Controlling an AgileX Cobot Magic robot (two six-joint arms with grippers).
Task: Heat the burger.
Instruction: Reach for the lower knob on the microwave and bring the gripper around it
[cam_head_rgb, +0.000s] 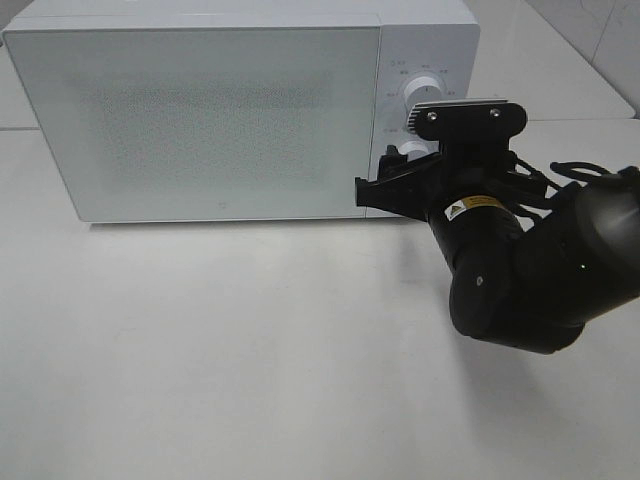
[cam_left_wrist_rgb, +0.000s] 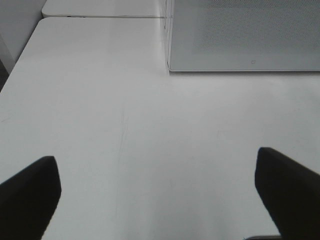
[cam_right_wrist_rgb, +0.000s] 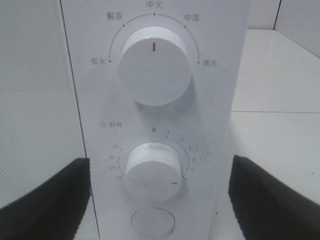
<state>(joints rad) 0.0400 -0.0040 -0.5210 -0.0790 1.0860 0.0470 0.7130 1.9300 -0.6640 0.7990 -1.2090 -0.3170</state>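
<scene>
A white microwave (cam_head_rgb: 200, 120) stands at the far side of the table (cam_head_rgb: 250, 380), its frosted door (cam_head_rgb: 190, 110) shut. The burger shows in no view, so I cannot tell where it is. The right arm reaches in from the right, with the right gripper (cam_right_wrist_rgb: 159, 175) up against the panel (cam_head_rgb: 425, 60) on the microwave's right end. Its fingers (cam_right_wrist_rgb: 45, 200) are apart, one on each side of the lower knob (cam_right_wrist_rgb: 152, 172), holding nothing, and neither visibly touches the knob. That knob's red mark points down and to the right (past the 5 on the dial). The top knob (cam_right_wrist_rgb: 154, 67) has its mark straight up. An oval button (cam_right_wrist_rgb: 152, 222) sits under the lower knob. The left gripper (cam_left_wrist_rgb: 159, 192) hangs over bare table near the microwave's left front corner, with its fingers (cam_left_wrist_rgb: 30, 195) wide apart and empty.
</scene>
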